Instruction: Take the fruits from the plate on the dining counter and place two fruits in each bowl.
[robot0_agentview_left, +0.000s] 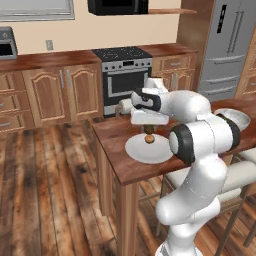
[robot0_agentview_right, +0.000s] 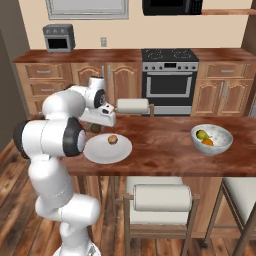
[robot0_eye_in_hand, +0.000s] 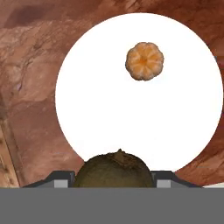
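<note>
At the bottom of the hand view the gripper (robot0_eye_in_hand: 113, 177) clamps the dark olive-brown fruit (robot0_eye_in_hand: 113, 168), probably light, firm, slightly rough, best pinched across its widest middle.

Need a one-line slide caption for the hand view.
Jaws shut on the dark olive-brown fruit above the plate, where the tan-orange fruit remains.

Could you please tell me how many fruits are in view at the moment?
4: a tan-orange fruit on the plate, a dark olive-brown fruit held in the gripper, and a pear and orange in the bowl.
</note>
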